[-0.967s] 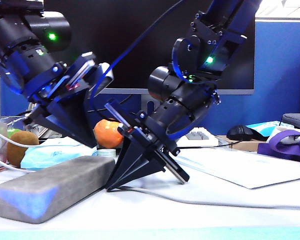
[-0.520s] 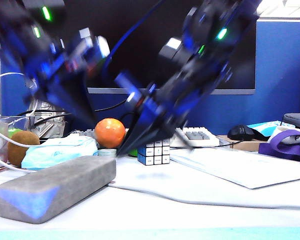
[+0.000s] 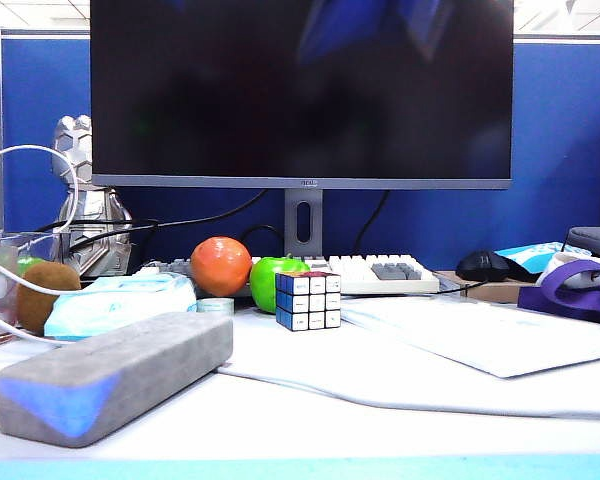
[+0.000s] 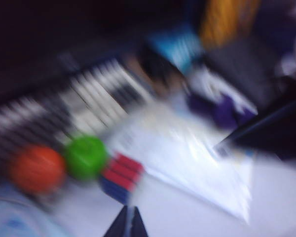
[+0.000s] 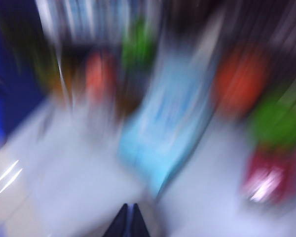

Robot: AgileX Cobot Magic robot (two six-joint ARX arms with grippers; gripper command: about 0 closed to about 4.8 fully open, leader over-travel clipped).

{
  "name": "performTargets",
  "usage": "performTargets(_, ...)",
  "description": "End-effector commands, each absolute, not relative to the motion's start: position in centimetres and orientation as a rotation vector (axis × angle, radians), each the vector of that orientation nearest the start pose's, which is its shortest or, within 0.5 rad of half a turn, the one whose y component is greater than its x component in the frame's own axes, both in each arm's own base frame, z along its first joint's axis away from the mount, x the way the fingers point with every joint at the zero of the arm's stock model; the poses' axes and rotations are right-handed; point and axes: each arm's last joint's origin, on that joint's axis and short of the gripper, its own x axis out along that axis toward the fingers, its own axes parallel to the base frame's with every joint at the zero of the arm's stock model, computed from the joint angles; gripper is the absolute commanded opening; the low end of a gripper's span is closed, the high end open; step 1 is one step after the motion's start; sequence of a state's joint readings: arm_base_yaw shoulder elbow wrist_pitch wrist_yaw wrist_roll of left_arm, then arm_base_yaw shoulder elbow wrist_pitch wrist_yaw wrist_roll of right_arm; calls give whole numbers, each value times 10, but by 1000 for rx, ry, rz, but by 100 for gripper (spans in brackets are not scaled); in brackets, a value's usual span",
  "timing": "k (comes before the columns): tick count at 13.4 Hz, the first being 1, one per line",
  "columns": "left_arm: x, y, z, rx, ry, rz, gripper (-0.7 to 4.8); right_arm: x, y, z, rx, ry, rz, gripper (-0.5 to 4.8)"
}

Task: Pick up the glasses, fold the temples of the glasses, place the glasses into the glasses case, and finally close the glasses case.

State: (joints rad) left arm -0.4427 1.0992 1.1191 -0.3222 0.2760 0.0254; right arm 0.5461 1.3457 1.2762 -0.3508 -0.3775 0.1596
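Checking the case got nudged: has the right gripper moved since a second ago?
Yes. It lifted away from the closed glasses case, up in front of the monitor, to the top edge of the exterior view.

Our left arm has lifted out of, and our right arm nearly out of, the exterior view, where a second ago they crowded over the glasses case (image 3: 115, 375). With them out of the way, we now see the green apple (image 3: 275, 282) and the Rubik's cube (image 3: 308, 300) uncovered. Our left gripper (image 4: 127, 223) and right gripper (image 5: 128, 221) show in their blurred wrist views, fingertips pressed together, raised above the table.
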Motion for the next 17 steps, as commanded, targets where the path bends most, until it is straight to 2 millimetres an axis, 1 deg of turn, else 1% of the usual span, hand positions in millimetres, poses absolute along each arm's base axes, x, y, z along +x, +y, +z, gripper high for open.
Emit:
performTargets(1,169,-85,403,89,152,-587,-5,197,124,418,89,265,664,-1)
performTargets(2,139,-70,415,92,95,-575,-5,168,105,434,9,165,631,-1)
performTargets(3,118,-60,416,93,98,-566,-5,156,97,433,-27,139,625,-1)
performTargets(4,99,-50,413,103,139,-531,-5,147,92,419,-35,123,625,-1)
performTargets(5,72,-36,407,113,176,-501,-5,141,88,387,-32,115,625,-1)
performTargets(6,55,-27,403,114,156,-494,-5,138,87,357,-21,108,625,-1)
performTargets(7,32,-17,398,102,91,-492,-5,134,83,315,-13,80,604,-1)
performTargets(9,7,-5,380,80,37,-489,-5,128,77,255,-28,114,508,-1)
performTargets(10,0,-1,371,80,39,-485,-5,125,75,231,-33,160,498,-1)
performTargets(11,-7,2,362,81,51,-483,-5,124,73,213,-31,201,480,-1)
performTargets(12,-9,3,353,60,71,-482,-5,121,71,192,-47,247,466,-1)
performTargets(14,-4,1,344,50,106,-483,-5,117,68,164,-51,323,460,-1)
performTargets(15,3,-3,337,31,122,-504,-5,115,67,154,-51,355,455,-1)
performTargets(16,13,-8,327,25,138,-517,-5,112,65,144,-63,382,439,-1)
performTargets(17,17,-11,323,25,143,-517,-5,111,64,140,-69,393,431,-1)
